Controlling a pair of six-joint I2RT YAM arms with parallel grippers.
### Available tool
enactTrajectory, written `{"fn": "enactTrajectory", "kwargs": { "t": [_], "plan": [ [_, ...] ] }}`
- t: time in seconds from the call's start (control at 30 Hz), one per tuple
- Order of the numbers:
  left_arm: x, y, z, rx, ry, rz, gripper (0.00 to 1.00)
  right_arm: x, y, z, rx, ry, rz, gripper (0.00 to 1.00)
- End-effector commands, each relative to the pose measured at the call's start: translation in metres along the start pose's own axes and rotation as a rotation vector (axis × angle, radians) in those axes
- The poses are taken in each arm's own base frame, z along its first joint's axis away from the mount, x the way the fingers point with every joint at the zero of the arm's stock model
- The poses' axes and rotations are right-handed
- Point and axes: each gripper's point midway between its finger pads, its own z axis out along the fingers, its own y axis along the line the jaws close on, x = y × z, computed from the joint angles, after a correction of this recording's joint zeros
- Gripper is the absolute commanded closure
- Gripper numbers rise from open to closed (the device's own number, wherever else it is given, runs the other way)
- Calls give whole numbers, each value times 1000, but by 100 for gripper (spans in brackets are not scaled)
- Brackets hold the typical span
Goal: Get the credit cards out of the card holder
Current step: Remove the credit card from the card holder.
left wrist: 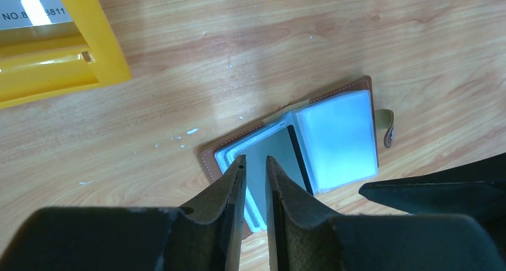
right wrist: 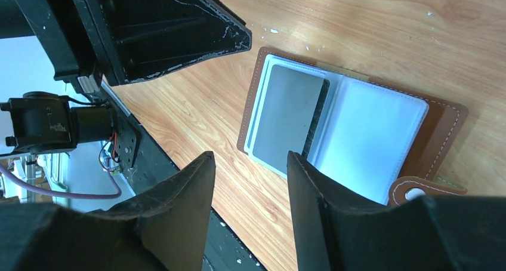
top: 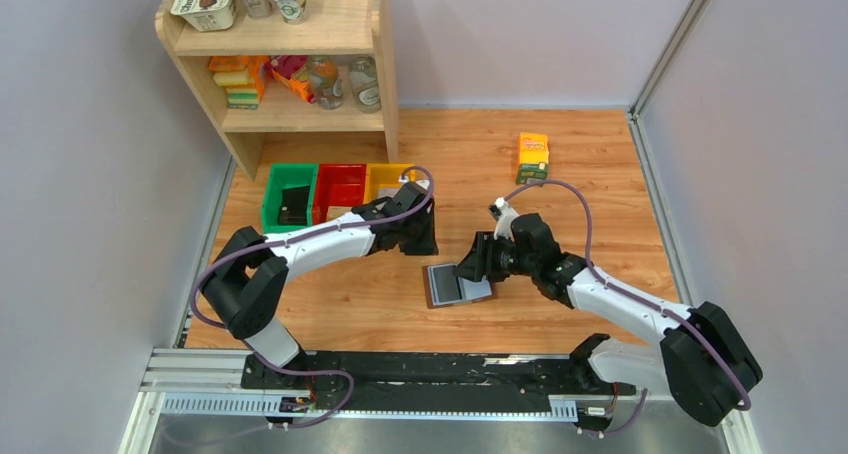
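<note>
Top view: I see the small brown leather card holder (top: 458, 284) lying open on the wooden table (top: 600, 174), between the arms.
Left wrist: left gripper (left wrist: 255, 159) narrow gap, empty, above the dark grey flat card (left wrist: 277, 154).
Right wrist: right gripper (right wrist: 250, 157) wide, empty, above the holder.

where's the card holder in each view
Top view: card holder lying open, just below the middle of the picture.
Left wrist: card holder in the centre, slightly to the right.
Right wrist: card holder centre right, lying open.
Shared landmark: the grey card on one page.
</note>
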Motion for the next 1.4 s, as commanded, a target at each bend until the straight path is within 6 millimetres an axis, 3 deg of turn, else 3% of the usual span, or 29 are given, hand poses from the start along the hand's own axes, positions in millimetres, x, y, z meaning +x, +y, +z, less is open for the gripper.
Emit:
{"fn": "enactTrajectory", "kwargs": {
  "t": [0.0, 0.23, 0.37, 0.53, 0.93, 1.1, 1.37],
  "plan": [
    [-1, -5, -8, 23, -8, 20, 74, -10, 4, -2, -17, -33, -39, 51],
    [17, -12, -21, 103, 19, -4, 74, -8, -14, 13, 25, 5, 38, 58],
    [42, -18, -18, 143, 94, -5, 74, -5, -21, 22, 21, 34, 75, 59],
    [59, -24, -8, 155, 143, 14, 74, 2, -30, 32, 33, 69, 101, 60],
    [77, -6, 12, 100, 185, -10, 84, 9, -31, 43, -2, 114, 117, 61],
    [82, 0, 16, 79, 198, -9, 96, 8, -25, 44, -35, 122, 112, 61],
    [81, 5, 11, 57, 189, -8, 97, 10, -25, 49, -40, 147, 124, 61]
  ]
}}
